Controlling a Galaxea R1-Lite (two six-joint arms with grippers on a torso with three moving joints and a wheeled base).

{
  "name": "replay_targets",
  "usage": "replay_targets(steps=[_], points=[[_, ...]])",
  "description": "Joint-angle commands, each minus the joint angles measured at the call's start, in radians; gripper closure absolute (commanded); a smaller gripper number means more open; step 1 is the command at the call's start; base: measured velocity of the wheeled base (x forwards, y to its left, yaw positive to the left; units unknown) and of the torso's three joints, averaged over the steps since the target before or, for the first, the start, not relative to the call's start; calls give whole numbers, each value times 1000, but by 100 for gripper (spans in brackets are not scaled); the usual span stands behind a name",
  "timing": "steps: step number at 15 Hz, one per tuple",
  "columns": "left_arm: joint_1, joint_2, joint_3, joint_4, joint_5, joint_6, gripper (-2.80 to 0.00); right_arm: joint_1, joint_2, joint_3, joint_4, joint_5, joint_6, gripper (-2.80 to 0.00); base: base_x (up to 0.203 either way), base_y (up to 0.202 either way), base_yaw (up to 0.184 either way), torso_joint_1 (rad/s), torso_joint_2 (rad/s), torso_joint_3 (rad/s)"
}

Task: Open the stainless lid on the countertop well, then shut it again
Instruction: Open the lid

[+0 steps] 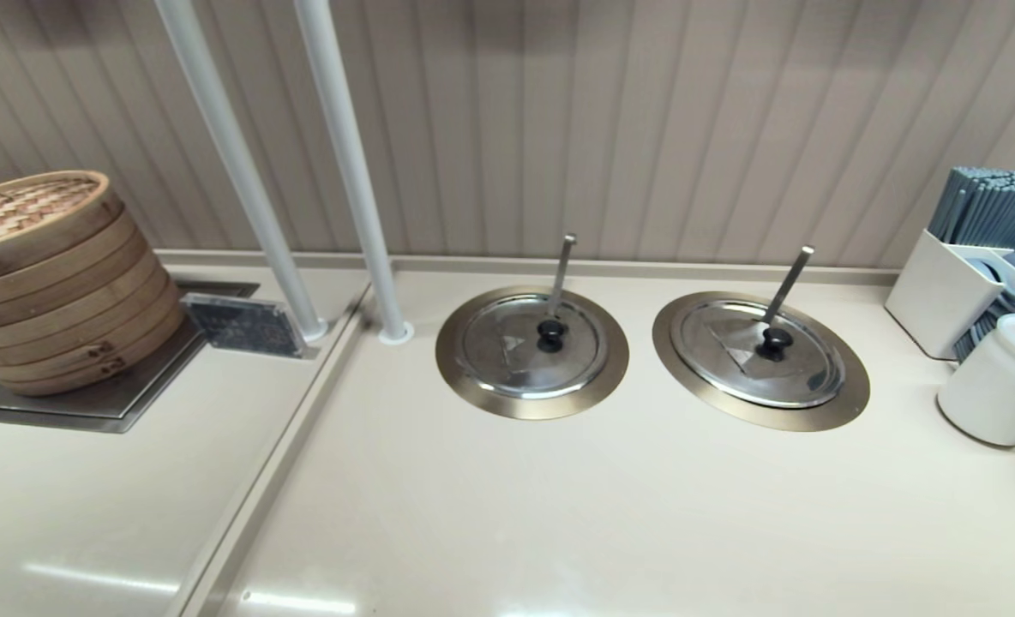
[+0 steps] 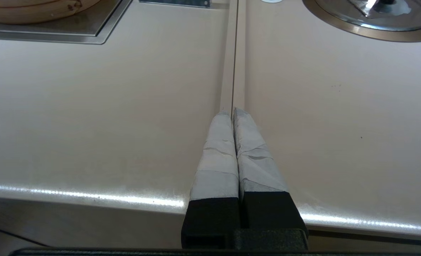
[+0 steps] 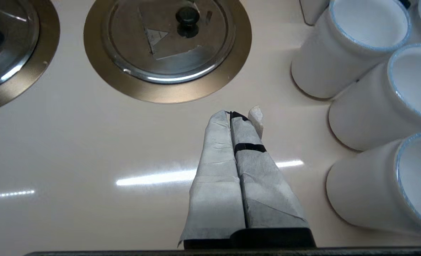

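Bare cream countertop (image 1: 559,514) is filling the near part of the head view, with neither arm showing in it. Farther back two ringed wells are sitting side by side; the stainless lid (image 1: 760,353) is lying flat and closed on the countertop well (image 1: 842,403), the right-hand one, with its black knob (image 1: 773,343) at centre and the slanting ladle handle (image 1: 786,284) rising behind it. Just to the left, the twin lid (image 1: 531,345) with the nearly upright handle (image 1: 561,274) is covering its own well. A bamboo steamer stack (image 1: 53,283) is standing on a steel tray at far left, and white cups (image 1: 996,381) and a chopstick holder (image 1: 945,287) are crowding the right edge. In the left wrist view, the left gripper (image 2: 233,111) is hovering over the counter's front edge, its taped fingers (image 2: 217,153) pressed together on nothing, aligned with the seam (image 2: 233,53) between two counter sections. In the right wrist view, the right gripper (image 3: 235,114) is hanging above the counter just short of the well's brass ring, fingers clenched and empty, the closed lid ahead and the cups beside it.
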Motion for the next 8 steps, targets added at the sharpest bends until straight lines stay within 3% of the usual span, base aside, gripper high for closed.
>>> replay_targets(steps=[1, 5, 8], points=[[0, 0, 0, 0, 0, 0, 0, -19, 259, -161, -5, 1, -17, 0, 0, 0, 0, 0, 0, 0], [0, 0, 0, 0, 0, 0, 0, -64, 584, -478, -10, 31, -109, 0, 0, 0, 0, 0, 0, 0], [0, 0, 0, 0, 0, 0, 0, -108, 769, -639, 7, 25, -146, 0, 0, 0, 0, 0, 0, 0]])
